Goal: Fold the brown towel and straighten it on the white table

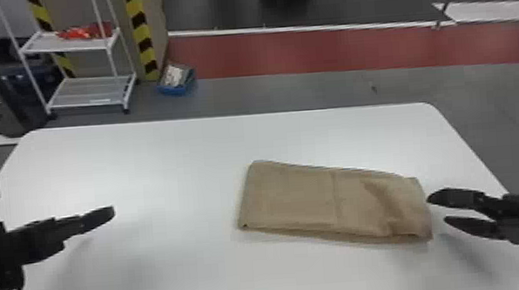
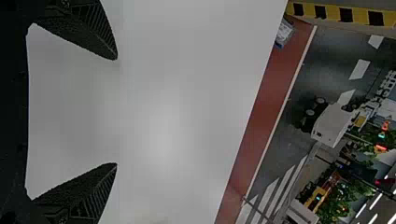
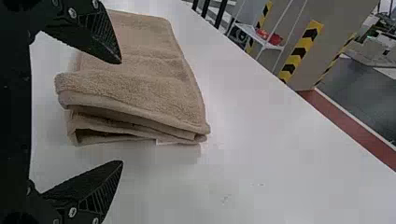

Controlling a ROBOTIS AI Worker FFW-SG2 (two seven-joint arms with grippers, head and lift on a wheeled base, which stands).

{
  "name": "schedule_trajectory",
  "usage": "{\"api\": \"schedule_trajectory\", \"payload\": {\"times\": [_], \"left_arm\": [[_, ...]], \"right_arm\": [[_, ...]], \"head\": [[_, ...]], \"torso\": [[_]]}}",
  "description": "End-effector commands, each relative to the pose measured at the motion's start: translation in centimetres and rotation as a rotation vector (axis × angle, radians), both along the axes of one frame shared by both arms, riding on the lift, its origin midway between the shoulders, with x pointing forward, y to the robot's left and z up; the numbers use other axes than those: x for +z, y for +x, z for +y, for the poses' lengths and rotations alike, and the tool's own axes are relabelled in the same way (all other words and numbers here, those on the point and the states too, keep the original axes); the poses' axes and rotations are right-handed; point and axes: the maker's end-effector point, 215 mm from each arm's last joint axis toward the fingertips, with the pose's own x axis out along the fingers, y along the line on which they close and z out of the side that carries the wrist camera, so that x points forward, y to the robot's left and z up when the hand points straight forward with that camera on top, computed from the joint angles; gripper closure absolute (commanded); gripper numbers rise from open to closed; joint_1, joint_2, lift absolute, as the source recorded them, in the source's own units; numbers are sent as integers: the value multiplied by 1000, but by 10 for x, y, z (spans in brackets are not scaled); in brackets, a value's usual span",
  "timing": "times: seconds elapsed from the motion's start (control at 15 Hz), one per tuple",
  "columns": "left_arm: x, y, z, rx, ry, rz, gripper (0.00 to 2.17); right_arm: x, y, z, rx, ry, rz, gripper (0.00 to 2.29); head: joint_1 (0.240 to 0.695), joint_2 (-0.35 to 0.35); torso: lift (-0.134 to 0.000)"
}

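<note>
The brown towel [image 1: 293, 196] lies folded into a long strip right of the middle of the white table [image 1: 164, 162], slightly slanted, with creases toward its right end. Just off that right end is my right gripper [image 1: 440, 210], its fingers apart. In the right wrist view the towel [image 3: 140, 84] shows stacked, uneven layers at its near end, and the open right gripper [image 3: 122, 112] holds nothing. My left gripper [image 1: 110, 213] is over the table's left part, well away from the towel. The left wrist view has the left gripper [image 2: 116, 112] wide open above bare table.
Beyond the table's far edge stand a white shelf rack [image 1: 89, 91] and a blue bin [image 1: 175, 80] on the floor. The table's right edge runs close to the right arm.
</note>
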Motion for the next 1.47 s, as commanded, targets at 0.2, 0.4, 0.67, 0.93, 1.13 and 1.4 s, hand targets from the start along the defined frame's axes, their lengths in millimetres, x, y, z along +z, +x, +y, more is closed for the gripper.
{"api": "schedule_trajectory", "payload": {"times": [0.2, 0.4, 0.67, 0.93, 1.13, 1.4], "left_arm": [[0, -2, 7, 12, 1, -1, 66], [0, -1, 11, 15, 4, -10, 66], [0, 1, 12, 11, 5, -15, 66], [1, 5, 15, 10, 10, -23, 66], [-1, 8, 16, 11, 8, -19, 66], [-1, 10, 18, 11, 9, -17, 66]], "right_arm": [[-9, 17, 24, 76, -101, 46, 218], [-6, 26, 33, 109, -138, 46, 218], [-10, 29, 30, 132, -204, 68, 218], [-10, 28, 22, 129, -218, 77, 218], [-20, 24, 26, 145, -218, 104, 218], [-22, 27, 31, 161, -221, 120, 269]], "head": [[695, -35], [695, -10], [695, 2], [695, 1], [695, -5], [695, 2]], "torso": [[-124], [-124], [-124], [-124], [-124], [-124]]}}
